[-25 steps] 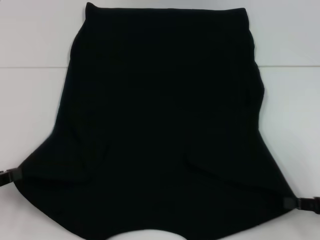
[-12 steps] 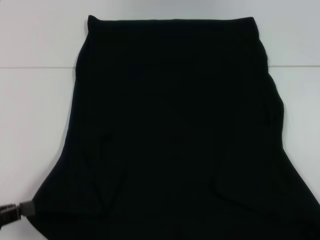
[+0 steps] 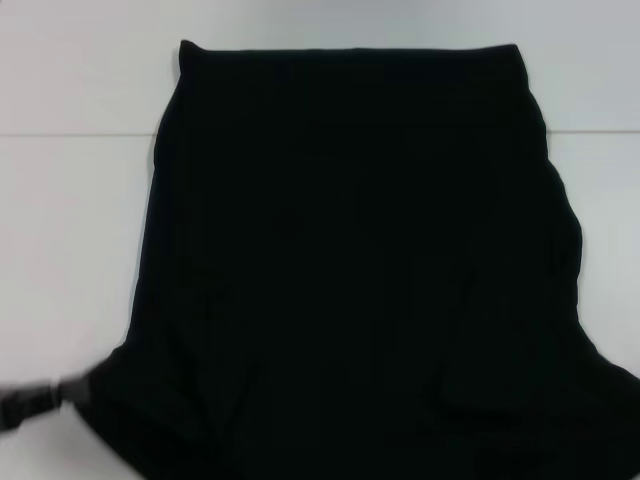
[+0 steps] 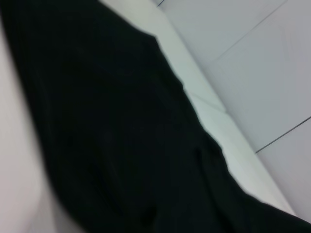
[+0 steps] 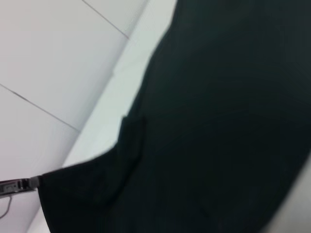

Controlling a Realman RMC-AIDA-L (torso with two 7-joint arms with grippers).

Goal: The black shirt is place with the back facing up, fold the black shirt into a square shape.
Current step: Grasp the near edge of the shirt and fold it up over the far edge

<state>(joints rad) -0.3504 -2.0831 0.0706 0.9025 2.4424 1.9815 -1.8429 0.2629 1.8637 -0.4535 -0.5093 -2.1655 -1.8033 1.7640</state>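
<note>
The black shirt (image 3: 350, 260) fills most of the head view, its near part raised off the white table (image 3: 70, 220) and spread wide, while its far edge rests on the table. My left gripper (image 3: 62, 392) is at the lower left, shut on the shirt's near left corner. The right wrist view also shows this left gripper (image 5: 33, 182) gripping that corner of the shirt (image 5: 218, 121). In the left wrist view only the hanging shirt (image 4: 121, 145) appears. My right gripper is out of view past the right edge of the head view.
A thin seam (image 3: 70, 134) runs across the white table on both sides of the shirt. Bare table lies to the left and beyond the shirt's far edge. Pale floor tiles (image 5: 53, 63) show in the wrist views.
The shirt's near edge has risen closer to the head camera and spread wider. Its far edge slid slightly nearer. The right gripper has left the head view at the right.
</note>
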